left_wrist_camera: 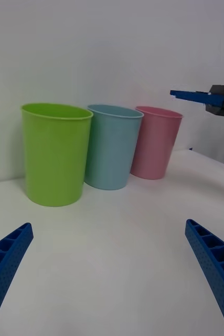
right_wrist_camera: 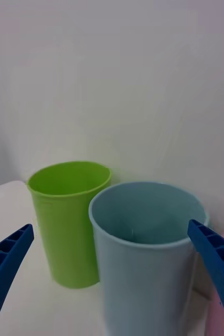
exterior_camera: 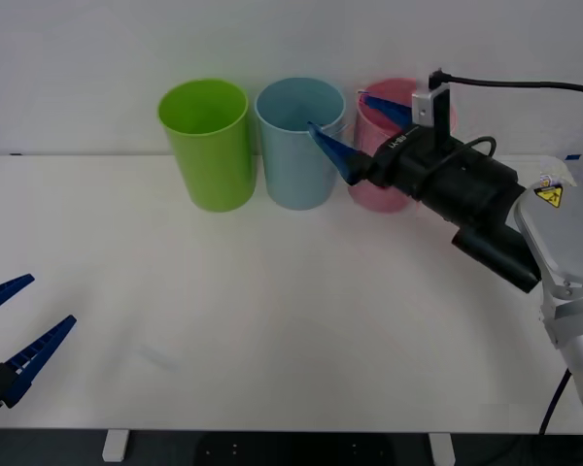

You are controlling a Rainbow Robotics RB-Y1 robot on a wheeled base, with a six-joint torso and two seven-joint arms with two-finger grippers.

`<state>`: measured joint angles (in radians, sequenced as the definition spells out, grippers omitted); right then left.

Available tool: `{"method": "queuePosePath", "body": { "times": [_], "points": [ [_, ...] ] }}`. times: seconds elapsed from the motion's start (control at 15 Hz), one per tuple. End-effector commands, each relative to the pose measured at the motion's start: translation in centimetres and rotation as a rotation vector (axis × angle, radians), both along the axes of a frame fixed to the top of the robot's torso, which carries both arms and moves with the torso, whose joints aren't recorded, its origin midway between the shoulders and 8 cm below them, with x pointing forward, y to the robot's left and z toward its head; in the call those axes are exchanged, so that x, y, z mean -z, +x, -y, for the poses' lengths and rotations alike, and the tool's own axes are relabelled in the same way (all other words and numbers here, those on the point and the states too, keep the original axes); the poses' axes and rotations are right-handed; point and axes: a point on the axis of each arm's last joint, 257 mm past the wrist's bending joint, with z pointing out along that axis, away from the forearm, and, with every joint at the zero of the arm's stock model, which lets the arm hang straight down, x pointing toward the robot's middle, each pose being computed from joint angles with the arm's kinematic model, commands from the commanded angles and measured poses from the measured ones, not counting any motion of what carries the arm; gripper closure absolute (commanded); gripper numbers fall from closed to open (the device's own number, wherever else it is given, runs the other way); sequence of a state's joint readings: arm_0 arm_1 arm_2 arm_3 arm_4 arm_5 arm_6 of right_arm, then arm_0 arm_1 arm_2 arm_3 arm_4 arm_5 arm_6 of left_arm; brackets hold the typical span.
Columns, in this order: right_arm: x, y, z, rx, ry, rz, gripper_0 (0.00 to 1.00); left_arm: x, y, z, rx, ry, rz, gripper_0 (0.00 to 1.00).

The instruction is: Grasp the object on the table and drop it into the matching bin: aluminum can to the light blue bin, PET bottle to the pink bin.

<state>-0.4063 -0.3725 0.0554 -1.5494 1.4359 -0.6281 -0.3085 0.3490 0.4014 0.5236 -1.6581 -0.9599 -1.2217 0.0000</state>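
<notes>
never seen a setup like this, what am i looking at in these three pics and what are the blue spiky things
It is a two-armed robot at a white table. The blue ribbed pieces are the fingers of its claws.

The wide picture comes from a camera above the arms, looking down at the table. The two tall pictures come from cameras on the wrists, so each shows its own claw's fingers at the bottom corners.

Three plastic bins stand in a row at the far edge: a green bin, a light blue bin and a pink bin.

The right claw is open and empty, raised over the light blue and pink bins. The left claw is also open and empty, raised over the table's near corner.
</notes>
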Motion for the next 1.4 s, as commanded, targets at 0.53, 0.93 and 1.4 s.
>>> {"method": "queuePosePath", "body": {
  "times": [0.53,0.93,1.4],
  "points": [
    [5.4,-9.5,8.1,-0.048,-0.152,0.013,0.00,0.0,0.0,0.0,0.000,0.000,0.000,0.00],
    [8.3,-14.2,13.1,-0.096,-0.233,-0.034,0.00,0.0,0.0,0.0,0.000,0.000,0.000,0.00],
    [10.6,-17.1,17.0,-0.074,-0.250,-0.125,0.00,0.0,0.0,0.0,0.000,0.000,0.000,0.00]
  ]
}}
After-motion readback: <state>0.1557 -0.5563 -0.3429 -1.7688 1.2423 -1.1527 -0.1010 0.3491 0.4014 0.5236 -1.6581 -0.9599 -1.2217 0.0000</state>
